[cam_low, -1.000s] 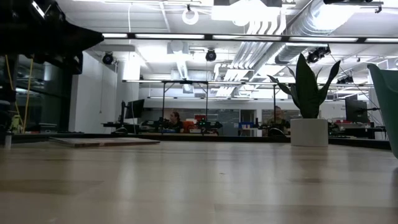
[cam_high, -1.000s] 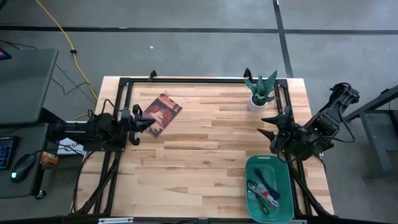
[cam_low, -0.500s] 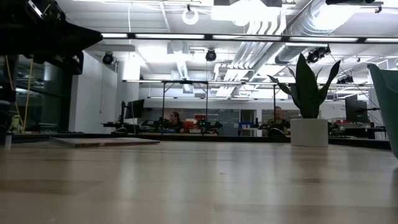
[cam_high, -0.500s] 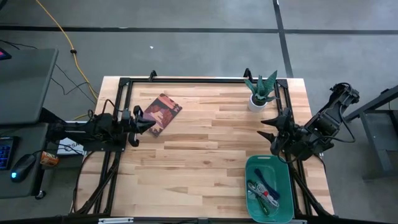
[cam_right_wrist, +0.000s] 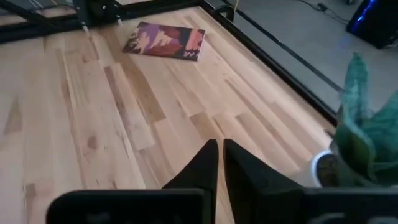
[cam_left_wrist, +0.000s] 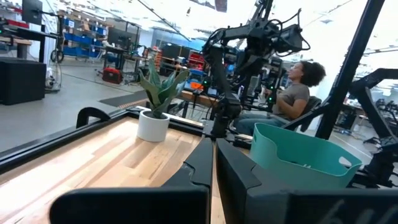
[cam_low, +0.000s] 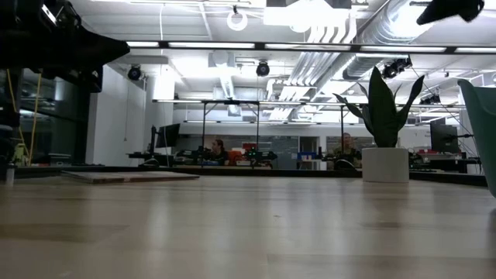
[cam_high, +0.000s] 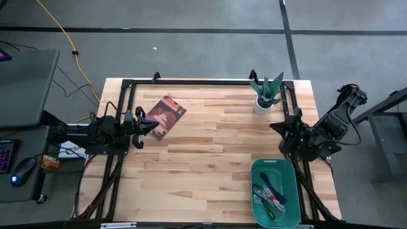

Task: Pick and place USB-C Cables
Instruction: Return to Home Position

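Several USB-C cables, among them green, white, red and dark blue, lie on the floor of the teal bin at the table's near right. My right gripper is shut on nothing and hovers above the table just beyond the bin's far rim, beside the plant. Its wrist view shows the fingertips together over bare wood. The same gripper shows at the top of the low view. My left gripper is shut and empty at the table's left edge, next to the booklet. Its closed fingertips point across the table.
A brown-red booklet lies flat at the far left. A potted plant in a white pot stands at the far right. A black frame runs along the table's edges. A person sits beyond the table.
My right gripper has shut with nothing between its fingers. It has also drawn back a little toward the table's right edge and sunk slightly, so that it now shows at the top of the low view.
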Motion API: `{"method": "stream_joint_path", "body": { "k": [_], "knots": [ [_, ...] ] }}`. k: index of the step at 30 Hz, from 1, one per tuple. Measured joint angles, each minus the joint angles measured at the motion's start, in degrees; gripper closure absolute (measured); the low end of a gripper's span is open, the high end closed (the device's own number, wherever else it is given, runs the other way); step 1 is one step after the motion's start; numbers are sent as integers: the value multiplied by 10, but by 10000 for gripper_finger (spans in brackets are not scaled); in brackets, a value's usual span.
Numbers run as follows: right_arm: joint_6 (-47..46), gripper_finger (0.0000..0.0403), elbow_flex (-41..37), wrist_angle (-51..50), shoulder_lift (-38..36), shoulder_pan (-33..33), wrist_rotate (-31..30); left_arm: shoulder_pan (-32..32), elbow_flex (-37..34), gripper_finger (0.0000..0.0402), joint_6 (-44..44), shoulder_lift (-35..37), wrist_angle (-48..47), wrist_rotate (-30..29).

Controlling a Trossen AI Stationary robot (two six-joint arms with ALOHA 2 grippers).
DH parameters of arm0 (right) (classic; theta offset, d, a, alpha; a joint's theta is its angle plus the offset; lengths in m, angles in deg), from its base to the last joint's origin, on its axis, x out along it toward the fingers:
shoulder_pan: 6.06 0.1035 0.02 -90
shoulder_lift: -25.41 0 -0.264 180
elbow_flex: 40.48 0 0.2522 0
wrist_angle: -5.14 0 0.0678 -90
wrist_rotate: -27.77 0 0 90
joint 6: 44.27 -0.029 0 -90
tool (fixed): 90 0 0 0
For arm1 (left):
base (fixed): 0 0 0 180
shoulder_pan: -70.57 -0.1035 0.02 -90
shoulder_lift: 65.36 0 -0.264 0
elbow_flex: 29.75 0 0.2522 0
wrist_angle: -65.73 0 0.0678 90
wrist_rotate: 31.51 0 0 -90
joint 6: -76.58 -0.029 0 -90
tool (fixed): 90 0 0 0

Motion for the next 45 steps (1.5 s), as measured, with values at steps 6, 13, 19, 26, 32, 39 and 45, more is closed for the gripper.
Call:
{"method": "stream_joint_path", "body": {
  "k": [6, 13, 19, 26, 32, 39, 45],
  "knots": [
    [106, 398, -122, 167, -120, -27, -7, 0, 0, 402, 0, 0, 0, 0],
    [407, 402, -282, 520, -304, -116, 93, 0, 0, 402, 0, 0, 0, 0],
    [504, 403, -391, 635, -403, -180, 162, 0, 0, 401, 0, 0, 0, 0],
    [545, 403, -475, 722, -470, -247, 258, 0, 0, 401, 0, 0, -1, 0],
    [506, 403, -480, 691, -461, -302, 340, 0, 1, 401, 0, 0, 0, 0],
    [514, 403, -556, 772, -461, -328, 388, 0, 1, 401, 0, 0, 0, -1],
    [542, 403, -563, 773, -461, -331, 407, 0, 1, 401, 0, 0, -1, -1]
  ]
}}
